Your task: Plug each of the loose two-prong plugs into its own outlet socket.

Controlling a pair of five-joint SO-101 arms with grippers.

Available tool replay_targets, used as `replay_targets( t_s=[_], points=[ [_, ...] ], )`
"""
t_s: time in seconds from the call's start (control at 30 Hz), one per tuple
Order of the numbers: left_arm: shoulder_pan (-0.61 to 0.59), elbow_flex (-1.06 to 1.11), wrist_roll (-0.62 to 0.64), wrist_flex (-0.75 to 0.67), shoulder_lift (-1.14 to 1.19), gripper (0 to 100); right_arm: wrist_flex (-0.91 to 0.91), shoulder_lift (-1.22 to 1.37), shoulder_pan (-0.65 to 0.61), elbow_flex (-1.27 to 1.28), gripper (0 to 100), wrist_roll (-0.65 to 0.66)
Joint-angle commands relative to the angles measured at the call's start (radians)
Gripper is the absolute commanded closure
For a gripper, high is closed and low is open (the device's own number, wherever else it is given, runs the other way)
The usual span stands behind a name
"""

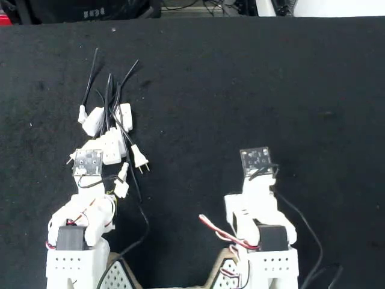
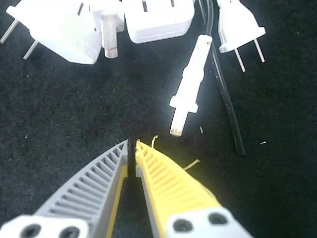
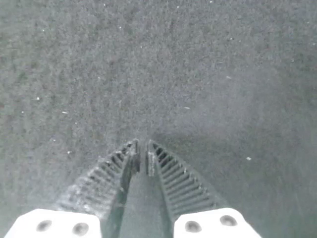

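Note:
My left gripper (image 2: pixel 132 145) is shut with nothing in it, low over the black mat. Just beyond its tips lies a loose white plug (image 2: pixel 190 84) on its side. A second two-prong plug (image 2: pixel 240 29) lies farther off beside a black cable (image 2: pixel 225 99), prongs toward the gripper. Past them are a white outlet socket block (image 2: pixel 157 17) and a white adapter (image 2: pixel 59 25) with bare prongs. In the high view this cluster (image 1: pixel 108 132) sits ahead of the left arm, with the loose plugs (image 1: pixel 139 158) to its near right. My right gripper (image 3: pixel 142 146) is shut and empty over bare mat.
Thin black cords (image 1: pixel 111 90) fan out behind the cluster toward the back of the mat. The right arm (image 1: pixel 258 205) stands well apart at the front right. A black cable (image 1: pixel 141 217) runs along the mat beside the left arm's base.

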Motion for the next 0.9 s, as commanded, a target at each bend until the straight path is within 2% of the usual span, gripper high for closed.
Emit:
replay_targets(
  t_s=[0.0,0.2,0.67,0.77,0.87],
  points=[
    [0.013,0.019,-0.002,0.005,-0.006,96,0.003,-0.096,-0.032,-0.004,98.0,-0.003],
    [0.041,0.019,-0.002,0.005,-0.006,96,0.003,-0.096,-0.037,-0.004,98.0,-0.009],
    [0.021,0.019,-0.011,-0.003,-0.006,96,-0.008,-0.096,-0.032,-0.005,97.7,-0.002],
    [-0.05,-0.012,-0.035,-0.052,-0.006,96,-0.087,-0.096,-0.014,-0.021,97.6,0.0],
    [-0.222,-0.099,-0.203,-0.098,-0.006,96,-0.17,-0.096,0.012,-0.071,96.5,0.038]
  ],
)
